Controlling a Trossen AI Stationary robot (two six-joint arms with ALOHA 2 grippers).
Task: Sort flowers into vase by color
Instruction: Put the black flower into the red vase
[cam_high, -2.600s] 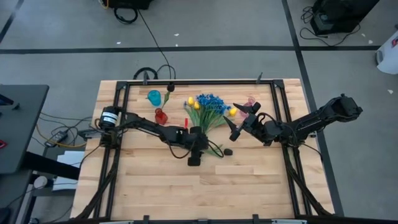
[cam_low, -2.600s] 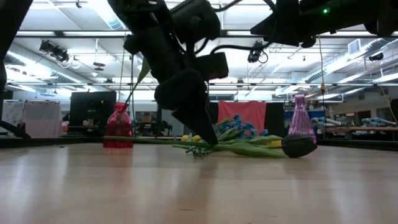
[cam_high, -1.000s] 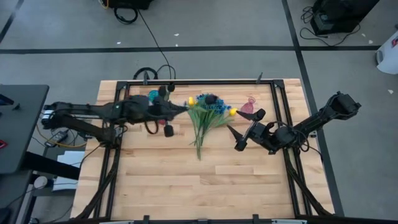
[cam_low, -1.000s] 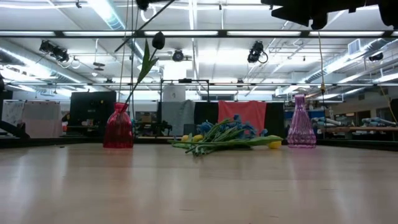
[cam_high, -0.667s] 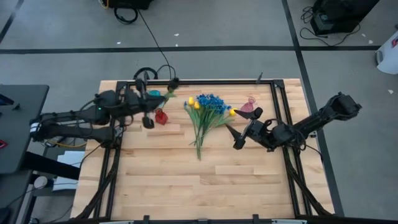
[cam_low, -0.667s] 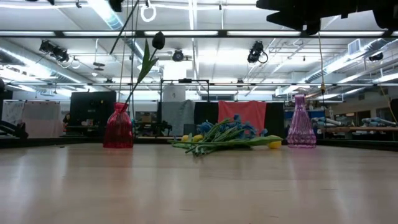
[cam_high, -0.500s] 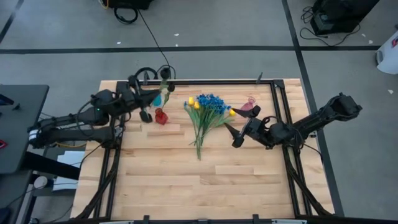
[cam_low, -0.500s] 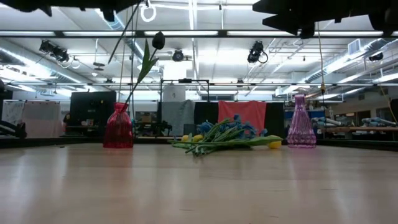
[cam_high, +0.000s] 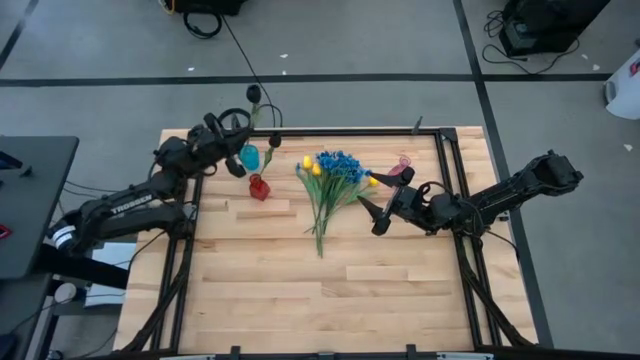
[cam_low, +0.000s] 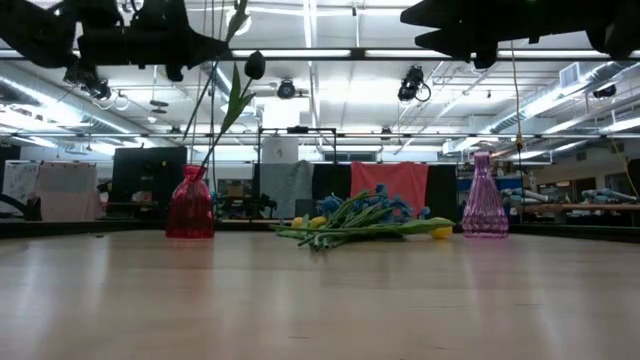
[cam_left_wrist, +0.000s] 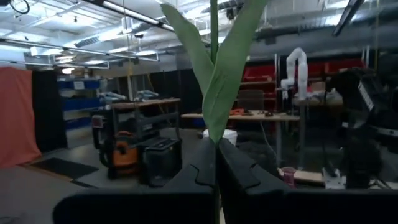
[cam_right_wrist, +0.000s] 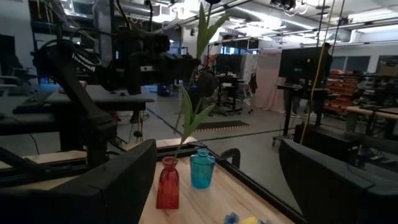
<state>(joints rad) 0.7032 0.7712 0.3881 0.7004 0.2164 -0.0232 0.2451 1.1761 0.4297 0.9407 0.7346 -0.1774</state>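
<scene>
My left gripper (cam_high: 237, 165) is over the table's far left, above the blue vase (cam_high: 248, 157) and beside the red vase (cam_high: 258, 187). It is shut on a dark tulip whose head (cam_high: 254, 93) reaches past the far edge. The red vase (cam_low: 190, 207) holds another dark tulip (cam_low: 254, 65) by its stem. Blue and yellow flowers (cam_high: 330, 185) lie piled mid-table. My right gripper (cam_high: 383, 208) hangs open just right of the pile, near the pink vase (cam_high: 400, 165). My left gripper pinches the dark tulip's green stem (cam_left_wrist: 214, 138) between its two shut fingers, just below the leaves. The fingers slant a little upward, and the stem and leaves (cam_left_wrist: 217, 68) run on beyond the fingertips. The flower is lifted clear of the table.
A black metal frame (cam_high: 330, 131) runs around the table's far and side edges. Cables (cam_high: 235, 118) loop at the far left corner. The near half of the wooden table (cam_high: 330, 300) is bare wood.
My left gripper, now shut on the dark tulip, has swung from near the flower pile toward the table's far left corner and risen a lot. The tulip's head has gone from the table beside the pile to beyond the far edge.
</scene>
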